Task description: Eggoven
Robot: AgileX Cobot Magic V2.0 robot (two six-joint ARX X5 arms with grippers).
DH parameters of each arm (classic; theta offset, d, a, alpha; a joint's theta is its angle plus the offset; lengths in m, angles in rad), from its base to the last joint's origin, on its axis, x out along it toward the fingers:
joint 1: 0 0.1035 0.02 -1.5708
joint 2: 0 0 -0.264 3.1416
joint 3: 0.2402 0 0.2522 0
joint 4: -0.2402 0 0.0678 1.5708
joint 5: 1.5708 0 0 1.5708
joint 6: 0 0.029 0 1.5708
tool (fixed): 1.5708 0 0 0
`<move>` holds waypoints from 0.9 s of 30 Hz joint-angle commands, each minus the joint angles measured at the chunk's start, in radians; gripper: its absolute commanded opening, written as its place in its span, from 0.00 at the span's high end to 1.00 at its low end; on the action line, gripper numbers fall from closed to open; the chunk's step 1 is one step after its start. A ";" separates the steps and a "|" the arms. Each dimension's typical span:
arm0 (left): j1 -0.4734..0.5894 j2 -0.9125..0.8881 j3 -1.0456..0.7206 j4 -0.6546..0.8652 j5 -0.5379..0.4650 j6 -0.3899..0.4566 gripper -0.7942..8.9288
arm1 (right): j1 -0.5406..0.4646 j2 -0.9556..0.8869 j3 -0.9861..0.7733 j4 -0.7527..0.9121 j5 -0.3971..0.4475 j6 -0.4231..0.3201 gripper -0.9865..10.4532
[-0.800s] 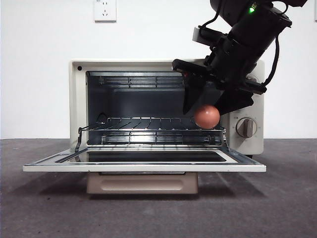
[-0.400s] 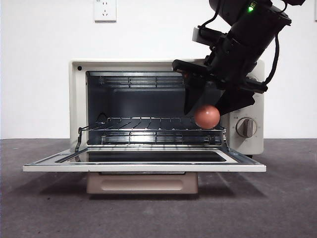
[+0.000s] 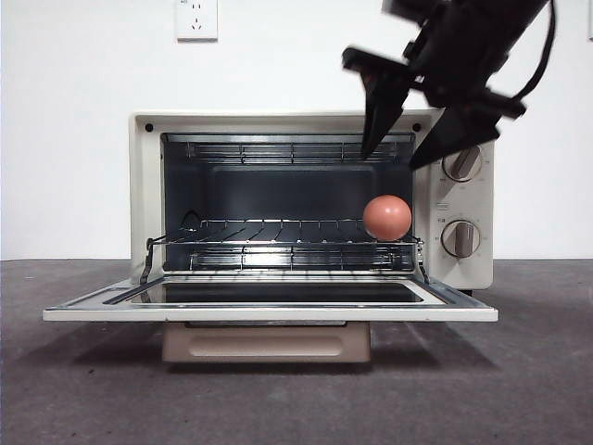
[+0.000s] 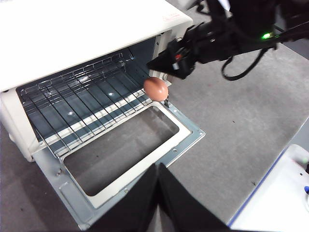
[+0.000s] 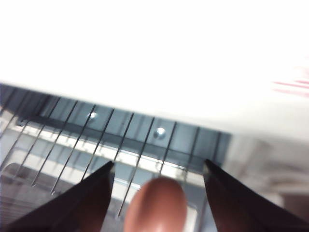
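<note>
Egg: the small smooth reddish-brown egg (image 3: 387,217) sits on the wire rack (image 3: 278,232) at the cream boxy toaster oven's (image 3: 144,185) knob-side front corner.
Right gripper (image 3: 408,144): spread wide, empty, directly above the egg.
Left gripper (image 4: 157,193): pressed together, empty, well out from the oven's door.

Front low, level; wrists above, right nearest; all share egg (image 3: 387,217).
</note>
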 commanded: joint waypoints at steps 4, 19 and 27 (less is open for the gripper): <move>0.050 0.039 -0.032 0.116 -0.009 0.006 0.91 | 0.022 -0.148 0.019 -0.089 0.002 -0.012 0.65; 0.476 0.120 -0.463 0.512 0.264 -0.126 0.91 | 0.033 -0.597 0.019 -0.399 0.002 -0.043 0.65; 0.599 0.475 -0.523 0.718 0.420 -0.143 0.91 | 0.033 -0.729 0.019 -0.481 0.002 -0.042 0.65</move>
